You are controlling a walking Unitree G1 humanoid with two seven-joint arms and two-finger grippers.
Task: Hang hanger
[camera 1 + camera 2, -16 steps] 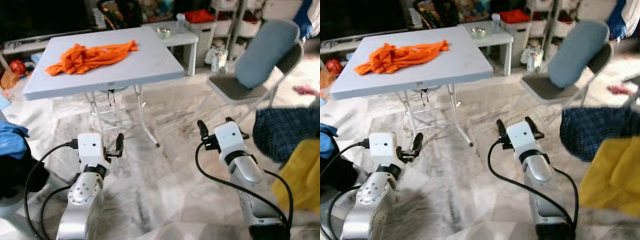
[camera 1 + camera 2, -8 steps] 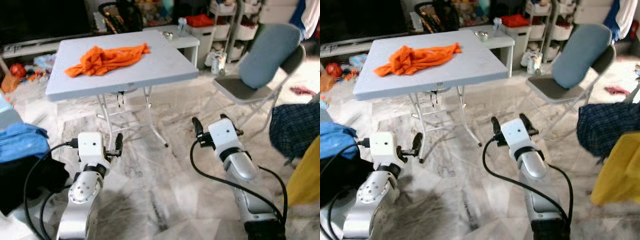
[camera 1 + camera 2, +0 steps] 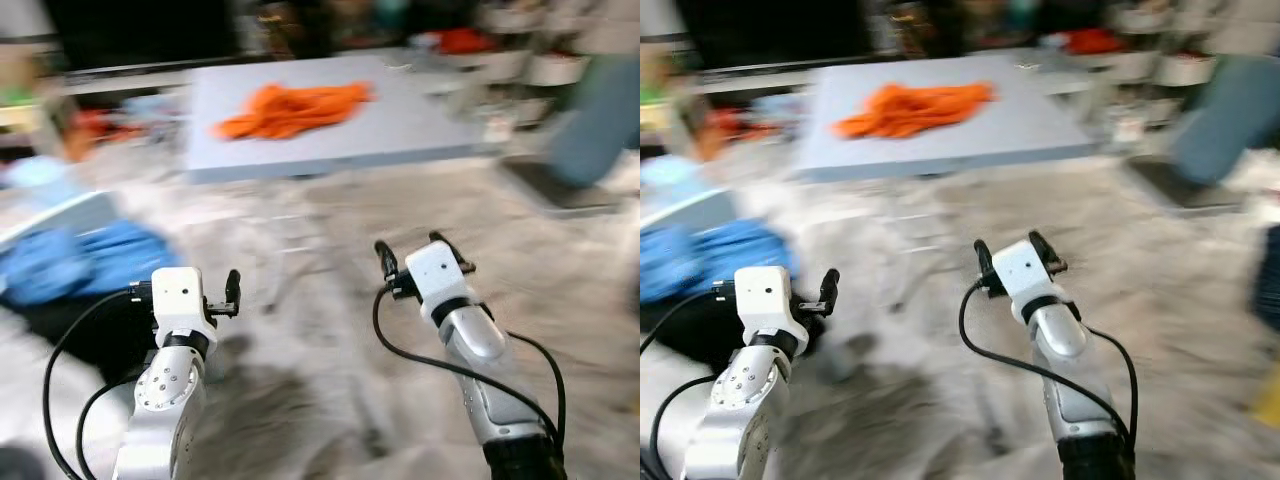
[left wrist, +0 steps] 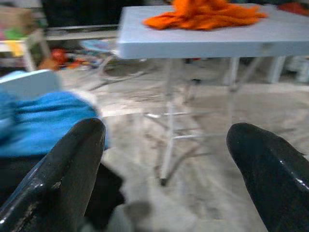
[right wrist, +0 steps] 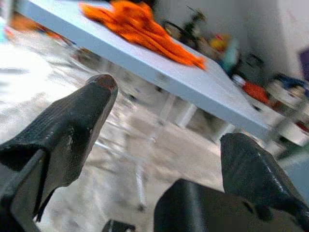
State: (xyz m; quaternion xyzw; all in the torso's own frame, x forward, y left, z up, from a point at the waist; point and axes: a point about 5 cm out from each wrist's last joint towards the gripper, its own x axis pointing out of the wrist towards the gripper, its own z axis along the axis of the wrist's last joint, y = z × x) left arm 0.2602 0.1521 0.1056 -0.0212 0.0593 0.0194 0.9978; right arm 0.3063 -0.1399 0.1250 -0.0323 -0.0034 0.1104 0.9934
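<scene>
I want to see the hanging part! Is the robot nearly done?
Not yet. Nothing looks done: the left hand and right hand are open and hold nothing. The crumpled orange cloth lies on the grey folding table ahead. Everything is left, and the picture is blurred.

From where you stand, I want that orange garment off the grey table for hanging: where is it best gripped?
Probably at the bunched middle of the crumpled orange garment, coming down from above over the near edge of the grey folding table. It lies flat in a loose heap, so the raised folds give the fingers something to pinch. Both the left gripper and right gripper are open and well short of it.
</scene>
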